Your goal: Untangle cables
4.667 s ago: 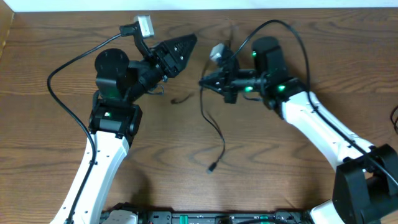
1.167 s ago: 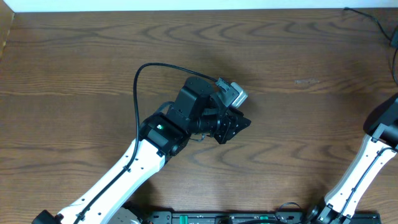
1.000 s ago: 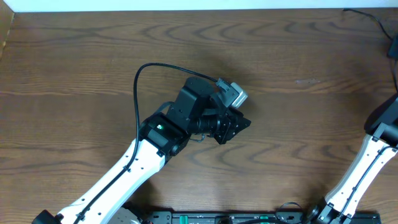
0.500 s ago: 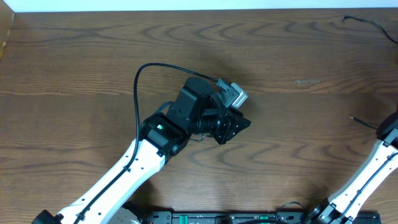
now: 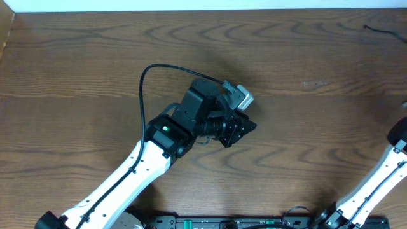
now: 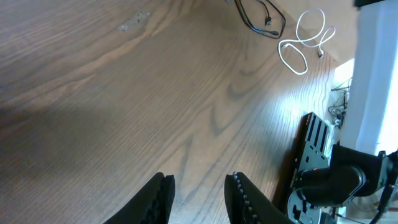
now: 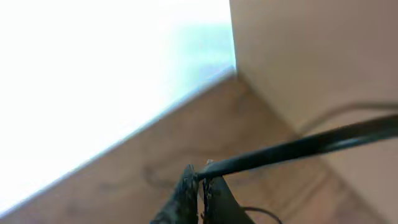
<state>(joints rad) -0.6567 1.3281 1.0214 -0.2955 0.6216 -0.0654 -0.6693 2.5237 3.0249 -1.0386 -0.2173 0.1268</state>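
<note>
**Right gripper clamped on a black cord, left gripper apart over bare wood**

The left gripper (image 6: 199, 182) hung well above the wooden surface (image 6: 124, 93). Its two fingers (image 6: 163, 196) were apart, with nothing between them. From overhead, the left gripper (image 5: 240, 129) sat near the middle of the surface, pointing toward the right side.

Well ahead of this gripper and off to its right, near the edge of the surface, a white cord (image 6: 300, 42) lay in loose loops. Just beside it was a looped black cord (image 6: 256, 30) with a small plug end. Whether the two touched could not be told.

The right gripper (image 7: 200, 185) had its fingers pressed together on a black cord (image 7: 298, 148). That cord ran out from the fingertips, taut and straight, away to the gripper's right. A beige wall and a bright white patch stood beyond it.

From overhead, only the right arm (image 5: 391, 168) showed at the edge; its gripper was out of view. A far black cord (image 5: 381, 28) lay in the corner beyond that arm. Whether it was the clamped one could not be told.
</note>
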